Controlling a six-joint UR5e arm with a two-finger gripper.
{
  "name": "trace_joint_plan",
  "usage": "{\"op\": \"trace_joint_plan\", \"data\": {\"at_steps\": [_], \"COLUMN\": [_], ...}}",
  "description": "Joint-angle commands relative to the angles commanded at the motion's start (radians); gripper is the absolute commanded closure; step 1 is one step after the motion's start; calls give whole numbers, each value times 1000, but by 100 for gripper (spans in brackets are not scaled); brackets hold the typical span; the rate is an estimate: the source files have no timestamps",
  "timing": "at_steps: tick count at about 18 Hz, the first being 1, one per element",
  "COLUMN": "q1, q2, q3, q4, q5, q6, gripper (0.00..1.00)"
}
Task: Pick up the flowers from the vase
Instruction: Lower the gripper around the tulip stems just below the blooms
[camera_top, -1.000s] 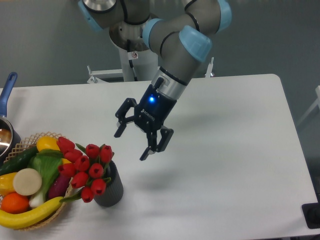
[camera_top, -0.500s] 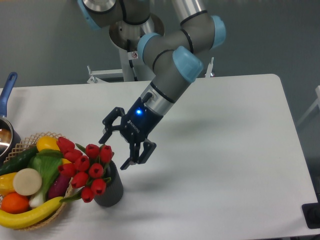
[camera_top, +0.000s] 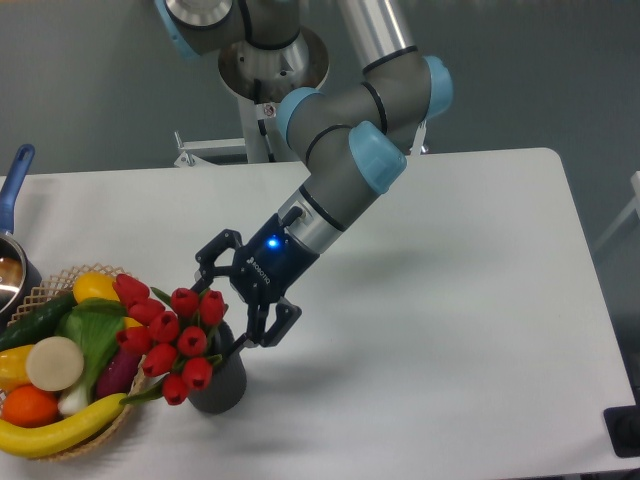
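Gripper (camera_top: 232, 308) spread open at the flowers (camera_top: 172, 335), vase (camera_top: 222, 380) beside basket (camera_top: 50, 290), bare table (camera_top: 480, 330) rightward

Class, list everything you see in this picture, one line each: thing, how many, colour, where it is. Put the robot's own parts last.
flowers: one bunch, red buds with green leaves, in the vase, leaning left towards the basket
vase: one, dark grey, front left of the table
basket: one, tan wicker, left edge beside the vase
banana: one, yellow, front of the basket
orange: one, in the basket at front left
cucumber: one, dark green, back of the basket
pot: one, metal with blue handle, far left, partly cut off
table: one, white
arm: one, grey with blue joints
gripper: one, black, open, at the flowers above the vase
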Motion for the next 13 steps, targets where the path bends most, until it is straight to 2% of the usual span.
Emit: {"op": "trace_joint_plan", "data": {"at_steps": [10, 11, 13], "q1": [-32, -32, -31], "q2": [-38, -38, -38], "q3": [46, 46, 46], "q4": [2, 0, 2], "q5": [-18, -18, -18], "q6": [-2, -2, -2], "gripper": [0, 5, 33]}}
